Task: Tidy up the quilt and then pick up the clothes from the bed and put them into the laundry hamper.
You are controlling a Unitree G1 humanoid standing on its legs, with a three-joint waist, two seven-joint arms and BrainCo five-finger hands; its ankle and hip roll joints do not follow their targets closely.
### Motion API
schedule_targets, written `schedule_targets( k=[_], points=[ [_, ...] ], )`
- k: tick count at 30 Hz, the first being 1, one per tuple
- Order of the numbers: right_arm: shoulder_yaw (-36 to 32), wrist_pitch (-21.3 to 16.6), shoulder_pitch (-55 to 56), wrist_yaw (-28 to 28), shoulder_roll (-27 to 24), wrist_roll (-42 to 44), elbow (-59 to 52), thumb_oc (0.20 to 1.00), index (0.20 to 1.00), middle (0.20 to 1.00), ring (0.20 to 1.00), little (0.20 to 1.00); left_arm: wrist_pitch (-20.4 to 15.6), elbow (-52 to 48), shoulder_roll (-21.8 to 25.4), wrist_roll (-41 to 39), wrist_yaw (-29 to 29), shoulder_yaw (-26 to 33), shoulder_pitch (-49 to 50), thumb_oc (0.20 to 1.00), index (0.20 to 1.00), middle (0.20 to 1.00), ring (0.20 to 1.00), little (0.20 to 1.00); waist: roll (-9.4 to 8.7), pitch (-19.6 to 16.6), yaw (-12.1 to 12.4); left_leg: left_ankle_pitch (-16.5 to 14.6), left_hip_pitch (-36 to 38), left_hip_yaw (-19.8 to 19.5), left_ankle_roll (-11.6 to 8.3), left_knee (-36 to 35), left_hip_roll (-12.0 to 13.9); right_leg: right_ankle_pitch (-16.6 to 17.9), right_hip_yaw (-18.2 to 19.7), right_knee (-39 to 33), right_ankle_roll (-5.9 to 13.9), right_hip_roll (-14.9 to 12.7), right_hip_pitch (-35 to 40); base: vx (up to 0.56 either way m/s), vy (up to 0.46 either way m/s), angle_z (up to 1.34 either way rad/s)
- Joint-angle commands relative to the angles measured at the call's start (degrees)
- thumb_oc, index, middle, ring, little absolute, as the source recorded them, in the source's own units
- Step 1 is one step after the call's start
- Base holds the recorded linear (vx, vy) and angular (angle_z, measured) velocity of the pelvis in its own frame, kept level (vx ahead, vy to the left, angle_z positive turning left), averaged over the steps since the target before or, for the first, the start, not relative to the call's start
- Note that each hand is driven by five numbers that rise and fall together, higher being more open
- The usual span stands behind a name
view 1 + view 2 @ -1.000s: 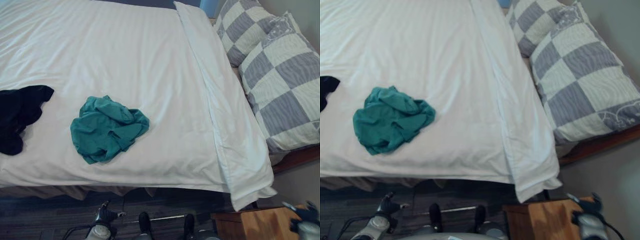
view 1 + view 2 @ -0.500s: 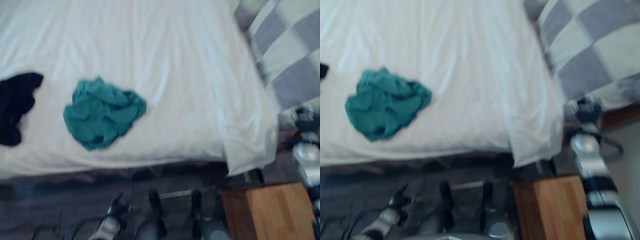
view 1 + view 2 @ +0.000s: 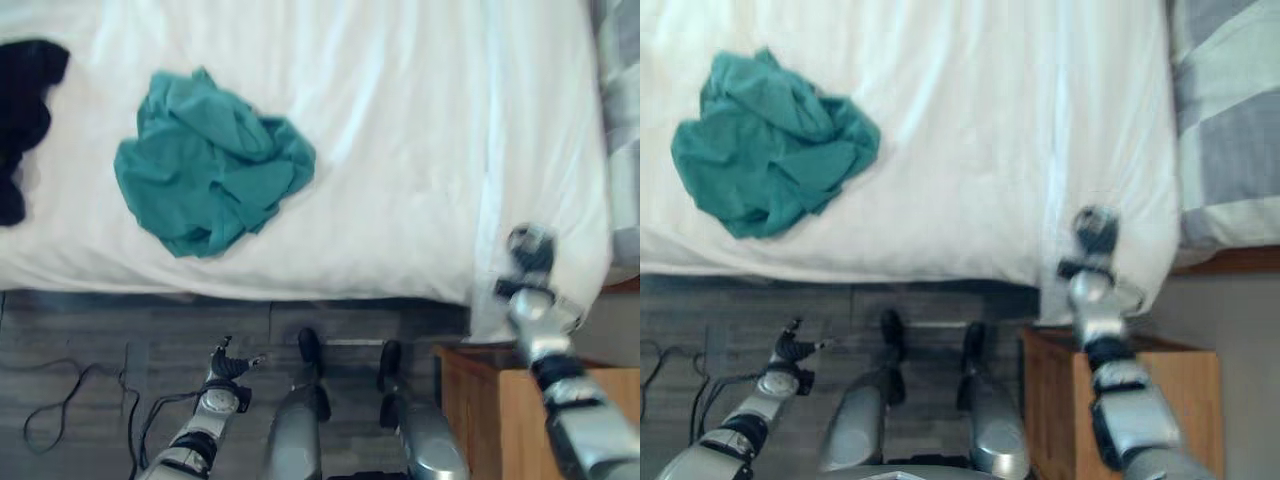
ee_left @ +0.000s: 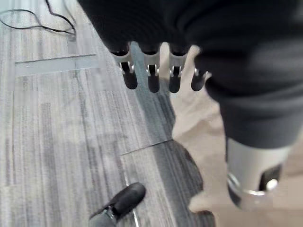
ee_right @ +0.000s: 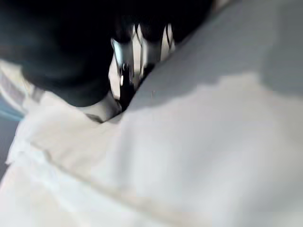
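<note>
Up close, right hand (image 3: pixel 530 262) against white quilt (image 5: pixel 199 156), grip unclear; left hand (image 4: pixel 156 75) straight-fingered.

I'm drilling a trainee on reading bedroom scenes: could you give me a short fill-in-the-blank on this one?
1. The crumpled garment lying near the edge of the white quilt is ____ in colour.
2. The right hand is raised at the quilt's hanging ____.
3. The left hand hangs over the ____, fingers straight.

Missing words: teal; corner; floor

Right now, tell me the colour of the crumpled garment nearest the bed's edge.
Teal green garment; the left eye view shows it best.
</note>
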Motion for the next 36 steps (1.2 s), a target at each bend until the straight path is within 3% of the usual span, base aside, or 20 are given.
schedule_targets(
  k=[1,5,9,13,15,16,17,18,21,23,25,26,27,28,29,32,33,34,35,36],
  points=[
    [7.4,11.5,12.1,8.5,4.1,-6.2,17.3,1.0,1.0,1.0,1.0,1.0,0.1,4.6,-3.5,2.8,1.1,-0.8,-0.7,1.0,1.0,1.0,1.0,1.0,3.88,-2.9,-1.5,-7.7,-0.1,1.7,-4.42,6.1,2.1,-3.0,-1.2,0.4,3.16,-3.8,-3.9,0.09,0.081,-0.08],
    [8.3,13.1,13.7,10.2,4.3,-9.1,21.3,1.0,1.0,1.0,1.0,1.0,0.1,4.5,-4.2,3.6,1.0,-0.8,0.6,1.0,1.0,1.0,1.0,1.0,4.16,-3.3,-1.6,-7.7,1.2,4.1,-5.3,7.7,3.4,-3.1,-2.4,-0.8,3.59,-5.1,-1.9,0.01,0.153,0.12],
    [11.4,15.3,15.3,12.5,4.0,-17.4,25.5,1.0,1.0,1.0,1.0,1.0,0.3,6.2,-4.8,5.2,1.6,0.4,3.8,1.0,1.0,1.0,1.0,1.0,4.04,-5.7,-1.4,-3.8,5.2,5.3,-7.36,3.3,9.9,-1.6,-3.4,-0.8,5.12,-9.1,0.6,0.02,0.358,0.19],
    [10.1,15.0,16.7,13.4,3.1,-17.6,24.4,1.0,1.0,1.0,1.0,1.0,-0.2,6.8,-4.5,5.1,2.2,1.1,5.3,1.0,1.0,1.0,1.0,1.0,3.68,-8.5,-1.3,2.1,5.7,2.0,-10.2,-0.2,17.7,-0.9,-4.7,-0.8,7.01,-13.7,2.3,-0.03,0.465,0.29],
    [8.9,15.1,17.1,13.5,2.7,-17.3,24.3,1.0,1.0,1.0,1.0,1.0,-0.3,7.2,-4.0,5.1,2.3,1.4,5.6,1.0,1.0,1.0,1.0,1.0,3.74,-9.7,-1.6,3.9,6.2,1.0,-11.43,-0.5,19.5,0.2,-5.2,-0.6,7.97,-16.0,3.0,-0.05,0.601,0.36],
    [8.9,15.1,17.1,13.5,2.7,-17.3,24.3,1.0,1.0,1.0,1.0,1.0,-0.3,7.2,-4.0,5.1,2.3,1.4,5.6,1.0,1.0,1.0,1.0,1.0,3.74,-9.7,-1.6,3.9,6.2,1.0,-11.43,-0.5,19.5,0.2,-5.2,-0.6,7.98,-16.0,3.0,-0.08,0.65,0.34],
    [7.2,15.4,17.1,14.0,3.1,-16.6,24.3,1.0,1.0,1.0,1.0,1.0,0.2,7.8,-4.0,4.9,2.2,1.6,5.1,1.0,1.0,1.0,1.0,1.0,3.38,-11.2,-1.9,0.5,7.0,1.3,-11.48,-0.8,18.6,2.0,-5.9,-0.4,9.25,-18.5,3.9,-0.11,0.828,0.51],
    [6.3,16.5,16.8,14.4,3.8,-16.4,25.0,1.0,1.0,1.0,1.0,1.0,0.5,7.8,-3.5,4.4,1.6,1.8,3.9,1.0,1.0,1.0,1.0,1.0,1.79,-11.6,-1.6,-2.3,6.0,1.0,-11.06,1.8,15.9,9.6,-6.5,-0.3,10.5,-23.1,4.7,-0.12,0.829,0.59],
    [6.1,16.7,15.8,14.7,5.5,-15.0,24.7,1.0,1.0,1.0,1.0,1.0,0.8,8.5,-2.8,4.8,1.0,2.4,4.2,1.0,1.0,1.0,1.0,1.0,0.95,-10.9,-0.9,-5.5,6.4,2.6,-9.18,4.1,13.6,10.7,-8.6,2.9,9.61,-25.4,3.7,-0.09,0.519,0.31],
    [7.3,16.6,15.6,15.3,6.7,-14.8,24.1,1.0,1.0,1.0,1.0,1.0,1.5,8.7,-2.4,5.2,0.2,2.5,4.8,1.0,1.0,1.0,1.0,1.0,1.57,-11.1,-0.4,-6.8,8.8,4.3,-7.74,2.9,11.6,4.4,-10.3,8.0,7.53,-22.0,3.4,0.0,0.532,-0.04],
    [8.1,16.0,16.1,15.5,7.6,-13.9,23.5,1.0,1.0,1.0,1.0,1.0,2.3,8.6,-2.5,5.4,-0.5,2.1,5.3,1.0,1.0,1.0,1.0,1.0,2.24,-10.9,-1.2,-6.3,10.6,5.4,-6.26,0.4,9.0,-3.1,-8.8,12.7,5.51,-12.9,1.8,0.03,0.406,0.02],
    [8.1,16.0,16.1,15.5,7.6,-13.9,23.5,1.0,1.0,1.0,1.0,1.0,2.3,8.6,-2.5,5.4,-0.5,2.1,5.3,1.0,1.0,1.0,1.0,1.0,2.25,-10.8,-1.2,-6.3,10.6,5.4,-6.27,0.4,9.0,-3.1,-8.8,12.7,5.5,-12.9,1.8,0.07,0.442,0.05],
    [9.2,15.4,16.4,15.6,8.1,-13.1,23.1,1.0,1.0,1.0,1.0,1.0,2.9,9.0,-2.9,6.4,-1.2,0.9,5.8,1.0,1.0,1.0,1.0,1.0,2.29,-10.4,-2.4,-6.5,11.7,5.7,-5.58,-0.5,5.9,-7.0,-7.7,13.2,4.56,-4.2,0.4,0.05,0.287,0.13],
    [9.3,15.3,16.4,15.6,8.1,-13.1,23.1,1.0,1.0,1.0,1.0,1.0,2.9,9.0,-2.9,6.4,-1.2,0.9,5.8,1.0,1.0,1.0,1.0,1.0,2.32,-10.3,-2.4,-6.6,11.8,5.7,-5.64,-0.5,6.0,-7.2,-7.7,13.3,4.5,-4.1,0.5,0.09,0.491,0.1],
    [10.3,14.7,16.3,15.6,7.9,-12.2,22.3,1.0,1.0,1.0,1.0,1.0,2.9,9.4,-3.2,8.6,-1.5,-0.6,6.0,1.0,1.0,1.0,1.0,1.0,1.76,-9.6,-3.9,-7.2,11.8,5.9,-4.77,0.0,2.8,-8.1,-5.6,9.2,2.28,1.3,0.6,0.1,0.308,0.29],
    [10.5,14.7,16.0,15.8,7.0,-11.5,21.8,1.0,1.0,1.0,1.0,1.0,2.2,9.8,-4.9,10.5,-1.5,-2.0,5.5,1.0,1.0,1.0,1.0,1.0,2.66,-8.0,-6.2,-11.6,7.9,5.3,-4.83,13.9,-0.7,-8.2,1.4,5.7,-1.14,1.5,1.9,0.13,0.341,0.83],
    [11.4,15.2,15.5,15.9,6.7,-12.5,22.1,1.0,1.0,1.0,1.0,1.0,2.1,9.4,-5.4,10.0,-1.6,-2.0,5.5,1.0,1.0,1.0,1.0,1.0,2.6,-7.0,-5.7,-9.6,4.2,5.7,-6.6,22.5,0.4,-7.8,2.0,4.2,-1.86,0.6,3.2,0.01,0.146,0.83],
    [11.4,15.2,15.5,15.9,6.7,-12.5,22.2,1.0,1.0,1.0,1.0,1.0,2.1,9.4,-5.4,10.0,-1.6,-2.0,5.5,1.0,1.0,1.0,1.0,1.0,2.62,-7.2,-5.8,-9.6,3.9,5.7,-6.59,22.6,0.4,-7.7,2.0,4.1,-1.89,0.6,2.9,-0.04,0.164,0.09],
    [12.2,15.3,14.1,15.3,5.6,-12.9,22.4,1.0,1.0,1.0,1.0,1.0,1.8,7.7,-5.0,9.1,-1.2,-2.2,5.2,1.0,1.0,1.0,1.0,1.0,2.11,-5.5,-4.0,-4.6,-3.0,4.1,-11.67,35.7,2.0,-7.5,2.7,1.3,-2.59,-0.1,4.9,-0.04,0.168,-0.2],
    [11.8,15.2,13.9,15.2,5.3,-12.5,22.1,1.0,1.0,1.0,1.0,1.0,1.6,7.1,-4.8,9.0,-1.2,-2.4,5.1,1.0,1.0,1.0,1.0,1.0,1.84,-5.3,-3.7,-4.7,-3.6,2.6,-11.5,34.8,3.2,-7.2,2.6,0.5,-2.06,-0.8,5.4,-0.01,0.296,-0.18]
  ],
)
